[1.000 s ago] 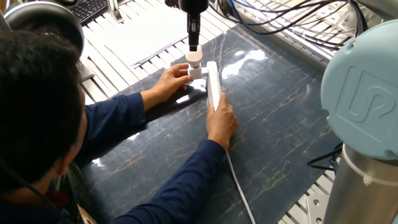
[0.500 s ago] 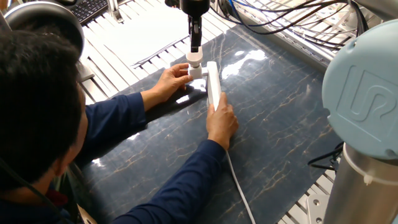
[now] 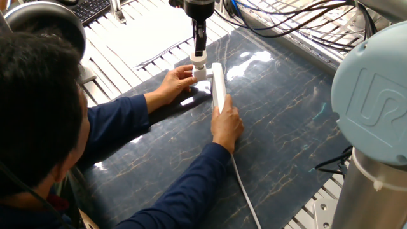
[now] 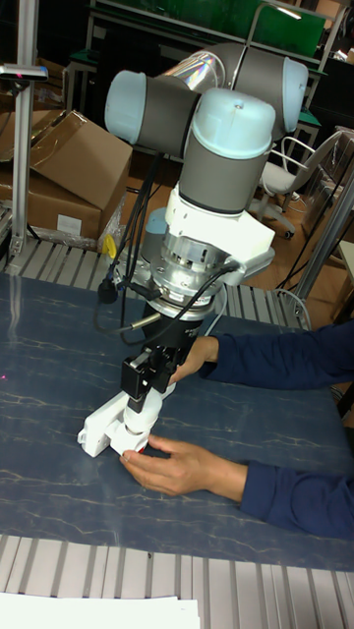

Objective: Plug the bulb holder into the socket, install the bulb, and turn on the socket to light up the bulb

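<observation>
Count, both views:
- robot arm point(image 4: 211, 147): 1
- gripper point(image 3: 199, 51): 1
- socket point(image 3: 218, 86): 1
- bulb holder point(image 3: 200, 74): 1
- bulb point(image 3: 199, 59): 1
- person's hands: 2, one point(image 3: 175, 81) beside holder, other point(image 3: 226, 124) on socket
- white cord point(image 3: 245, 191): 1
- keyboard point(image 3: 92, 9): 1

Before you lies a dark blue marbled mat point(image 3: 292, 121) with pale veins, glossy enough to reflect overhead light as white patches near its far edge. The mat rests on a table of ribbed aluminium rails point(image 3: 127, 63), which you also see as a silver strip point(image 4: 147, 590) along the near edge in the tall fixed view. A black keyboard point(image 3: 89, 9) sits at the far corner, and black cables point(image 3: 292, 19) run along the far side. Behind the table you find stacked cardboard boxes point(image 4: 59, 167), a metal-framed chair point(image 4: 295, 187) and a dim green shelf point(image 4: 236, 20).
</observation>
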`<state>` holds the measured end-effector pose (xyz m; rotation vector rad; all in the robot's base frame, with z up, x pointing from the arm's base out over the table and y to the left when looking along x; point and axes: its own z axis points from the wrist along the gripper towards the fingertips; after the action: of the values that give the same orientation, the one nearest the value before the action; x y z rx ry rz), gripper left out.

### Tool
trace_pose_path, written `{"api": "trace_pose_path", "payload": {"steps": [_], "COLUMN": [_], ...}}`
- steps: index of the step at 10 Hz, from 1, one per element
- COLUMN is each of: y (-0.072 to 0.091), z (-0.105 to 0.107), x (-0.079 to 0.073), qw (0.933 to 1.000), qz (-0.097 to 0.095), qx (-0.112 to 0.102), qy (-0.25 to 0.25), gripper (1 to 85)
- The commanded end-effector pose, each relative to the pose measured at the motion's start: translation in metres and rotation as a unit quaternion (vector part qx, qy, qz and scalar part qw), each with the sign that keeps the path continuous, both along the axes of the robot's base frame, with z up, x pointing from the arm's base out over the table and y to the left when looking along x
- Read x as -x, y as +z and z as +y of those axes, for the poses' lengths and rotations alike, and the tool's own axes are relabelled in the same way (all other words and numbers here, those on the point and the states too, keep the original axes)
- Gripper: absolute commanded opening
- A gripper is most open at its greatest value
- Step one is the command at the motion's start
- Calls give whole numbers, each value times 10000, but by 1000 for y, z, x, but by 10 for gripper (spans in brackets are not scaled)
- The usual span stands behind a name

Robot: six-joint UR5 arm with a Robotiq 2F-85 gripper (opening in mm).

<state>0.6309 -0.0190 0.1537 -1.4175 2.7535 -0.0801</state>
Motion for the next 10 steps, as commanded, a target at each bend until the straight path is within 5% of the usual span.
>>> {"api": "trace_pose_path", "payload": {"steps": [1,10], "y": [0,-7], "z": [2,4], "x": [0,-6], "qw": [10000,9999], "qz": [-20,-97], "qx": [-47,-125], "qy": [-12,-26], "gripper": [537,467]}}
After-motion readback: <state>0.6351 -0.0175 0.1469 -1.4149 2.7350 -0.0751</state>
